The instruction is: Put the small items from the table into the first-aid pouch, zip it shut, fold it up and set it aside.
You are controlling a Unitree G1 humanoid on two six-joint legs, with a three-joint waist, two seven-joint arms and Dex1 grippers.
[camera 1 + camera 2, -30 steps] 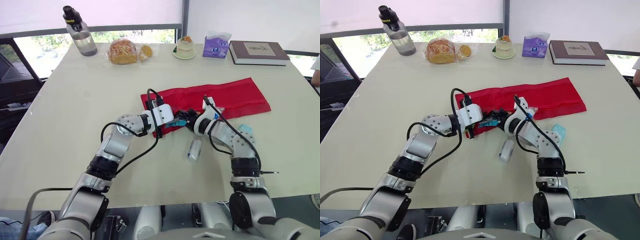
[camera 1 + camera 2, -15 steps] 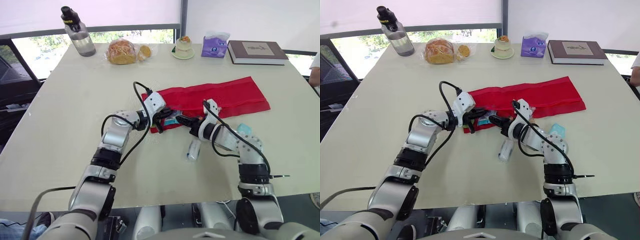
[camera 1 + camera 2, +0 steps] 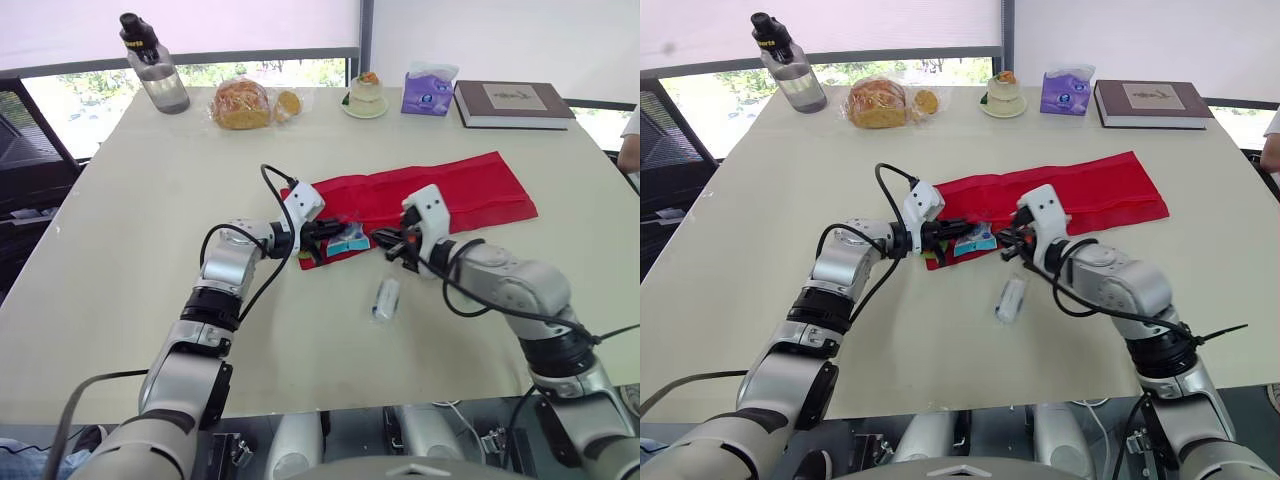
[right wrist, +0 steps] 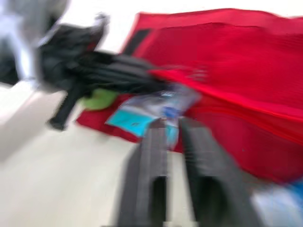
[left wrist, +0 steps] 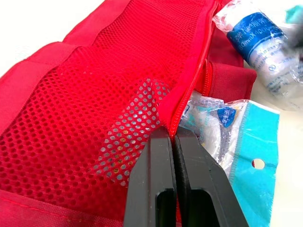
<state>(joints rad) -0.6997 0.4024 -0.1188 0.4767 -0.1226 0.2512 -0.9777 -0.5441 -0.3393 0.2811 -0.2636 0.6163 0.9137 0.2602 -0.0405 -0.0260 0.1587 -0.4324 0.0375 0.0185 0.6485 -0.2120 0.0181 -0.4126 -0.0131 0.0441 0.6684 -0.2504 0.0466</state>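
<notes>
- A water bottle (image 3: pixel 147 62) stands at the upper left of the frame, with bagged bread (image 3: pixel 243 103) just to its right along the far edge of the pale table (image 3: pixel 130 230).
- Left of centre, the left gripper (image 5: pixel 173 137) has its two black fingers pressed together on the red zip edge of the first-aid pouch's mesh pocket, pinching the fabric at the pouch's lower-left end.
- Just right of those fingers, a teal packet (image 3: pixel 349 240) lies against the pinched zip edge, on the pouch.
- At top centre, a small cake (image 3: pixel 368 95) sits on a plate.
- Below centre, a wrapped bandage roll (image 3: pixel 385 297) lies loose on the table, near the pouch's front edge but apart from it.
- Just above the roll, the right gripper (image 3: pixel 390 243) points at the teal packet from the right; its fingers show a narrow gap and have nothing between them.
- The first-aid pouch (image 3: pixel 470 190) lies unfolded and flat, stretching from the centre of the frame up towards the right.
- A purple tissue pack (image 3: pixel 428 88) and a book (image 3: pixel 512 104) sit at the upper right.
- A person's sleeve (image 3: pixel 630 140) shows at the right edge.
</notes>
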